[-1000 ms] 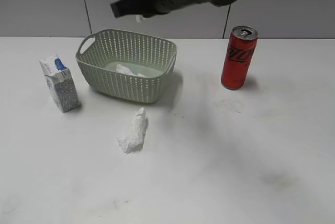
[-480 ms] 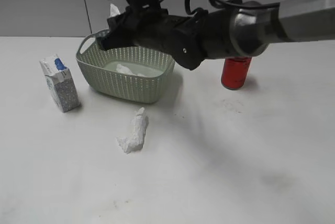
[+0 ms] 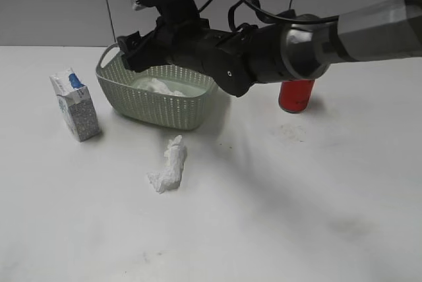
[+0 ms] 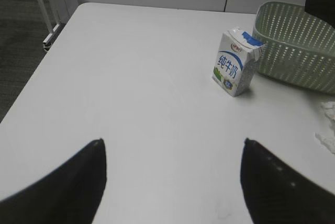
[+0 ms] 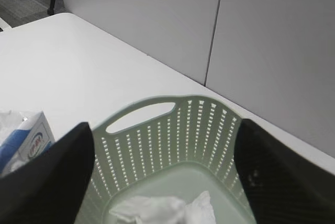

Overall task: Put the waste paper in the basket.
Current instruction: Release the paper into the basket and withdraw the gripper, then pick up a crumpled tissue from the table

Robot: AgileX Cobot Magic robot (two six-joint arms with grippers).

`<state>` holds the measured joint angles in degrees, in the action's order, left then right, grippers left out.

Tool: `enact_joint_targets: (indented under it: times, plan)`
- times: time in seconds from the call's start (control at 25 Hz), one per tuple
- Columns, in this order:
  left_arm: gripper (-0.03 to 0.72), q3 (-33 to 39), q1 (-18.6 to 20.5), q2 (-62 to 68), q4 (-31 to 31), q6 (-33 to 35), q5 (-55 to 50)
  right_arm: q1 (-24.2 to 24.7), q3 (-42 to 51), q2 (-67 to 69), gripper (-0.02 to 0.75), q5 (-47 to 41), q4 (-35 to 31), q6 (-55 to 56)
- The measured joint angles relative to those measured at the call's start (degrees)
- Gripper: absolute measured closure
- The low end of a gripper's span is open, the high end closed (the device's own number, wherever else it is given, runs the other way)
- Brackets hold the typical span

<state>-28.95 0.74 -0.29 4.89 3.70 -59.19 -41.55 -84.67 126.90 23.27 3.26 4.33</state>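
Note:
The sage-green basket (image 3: 165, 107) stands at the back left of the table, with white waste paper (image 3: 158, 85) lying inside it. It also shows in the right wrist view (image 5: 157, 145), with the paper (image 5: 167, 211) on its floor. Another wad of waste paper (image 3: 170, 165) lies on the table in front of the basket, partly seen in the left wrist view (image 4: 328, 127). My right gripper (image 3: 132, 48) is open and empty above the basket (image 5: 162, 135). My left gripper (image 4: 172, 145) is open and empty over bare table.
A white-and-blue speckled carton (image 3: 76, 104) stands left of the basket, also in the left wrist view (image 4: 235, 63). A red drink can (image 3: 298, 94) stands at the back right, partly behind the right arm. The table's left edge shows in the left wrist view.
My right arm has swung down and left over the basket. The white wad it held a moment ago is no longer in its jaws, and more paper lies in the basket.

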Motion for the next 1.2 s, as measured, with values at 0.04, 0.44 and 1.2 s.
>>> enact_joint_targets:
  times: [0.04, 0.44, 1.2]
  plan:
    - [0.097, 0.0, 0.0, 0.0, 0.0, 0.0, 0.0, 0.0, -0.1, -0.1, 0.104, 0.0, 0.0, 0.0]
    - [0.097, 0.0, 0.0, 0.0, 0.0, 0.0, 0.0, 0.0, -0.2, -13.8, 0.134, -26.4, 0.0, 0.0]
    - [0.097, 0.0, 0.0, 0.0, 0.0, 0.0, 0.0, 27.1, -0.2, -26.1, 0.176, -86.0, -0.5, -5.7]
